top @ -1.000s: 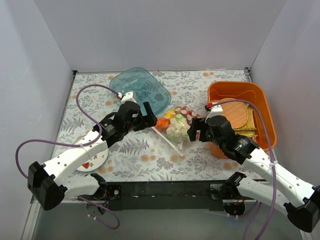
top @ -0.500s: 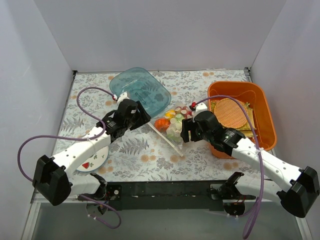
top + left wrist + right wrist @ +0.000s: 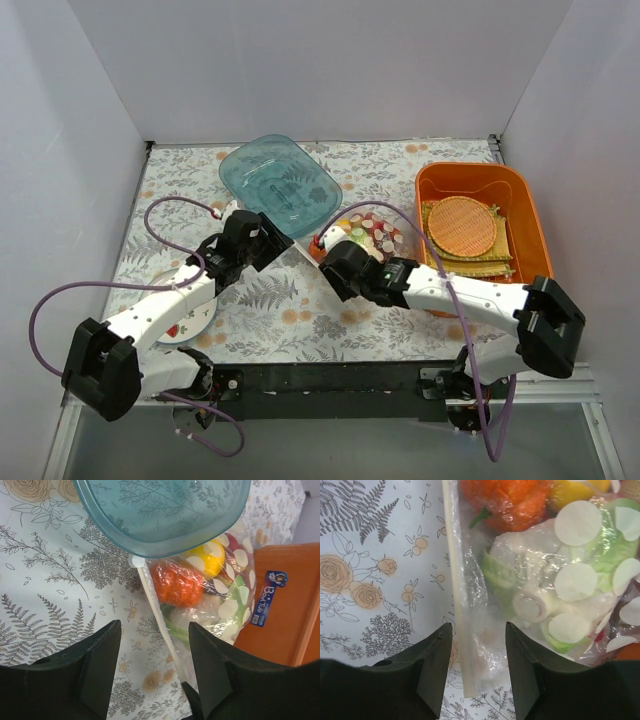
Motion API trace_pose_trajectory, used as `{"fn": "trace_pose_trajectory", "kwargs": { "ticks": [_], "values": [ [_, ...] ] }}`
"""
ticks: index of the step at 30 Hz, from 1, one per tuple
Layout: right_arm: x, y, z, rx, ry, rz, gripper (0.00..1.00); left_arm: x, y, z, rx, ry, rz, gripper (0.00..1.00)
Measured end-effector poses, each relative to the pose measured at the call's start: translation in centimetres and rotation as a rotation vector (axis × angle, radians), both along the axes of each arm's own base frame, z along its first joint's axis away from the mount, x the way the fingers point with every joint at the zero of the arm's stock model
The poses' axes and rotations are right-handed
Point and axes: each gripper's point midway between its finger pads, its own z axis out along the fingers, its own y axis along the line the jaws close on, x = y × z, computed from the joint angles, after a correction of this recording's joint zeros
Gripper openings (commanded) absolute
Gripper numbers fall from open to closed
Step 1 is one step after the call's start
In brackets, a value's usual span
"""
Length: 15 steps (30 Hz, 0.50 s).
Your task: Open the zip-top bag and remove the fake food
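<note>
The right gripper (image 3: pixel 479 630) has swung left and hangs, jaws apart, over the zip strip (image 3: pixel 452 580) of the bag (image 3: pixel 372 232), which lies between bowl (image 3: pixel 280 180) and bin (image 3: pixel 520 190), left gripper (image 3: pixel 156 630) likewise spread nearby; limp, slippery film, likely best pinched at that stiffer strip

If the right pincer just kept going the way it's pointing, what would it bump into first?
Probably the bag, at its zip edge, just short of the cauliflower; depth is hard to judge.
</note>
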Motion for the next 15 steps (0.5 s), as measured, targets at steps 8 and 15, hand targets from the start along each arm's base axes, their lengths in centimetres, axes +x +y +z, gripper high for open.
{"fn": "trace_pose_trajectory", "kwargs": {
  "ticks": [8,15],
  "values": [
    [-0.1,1.3,-3.1,-0.188,-0.066,0.029,0.54,-0.4,0.7,0.8,-0.025,-0.025,0.023,0.56],
    [0.9,0.4,-4.0,-0.275,-0.121,-0.022,0.16,-0.7,1.1,0.5,-0.016,-0.016,0.032,0.55]
  ]
}}
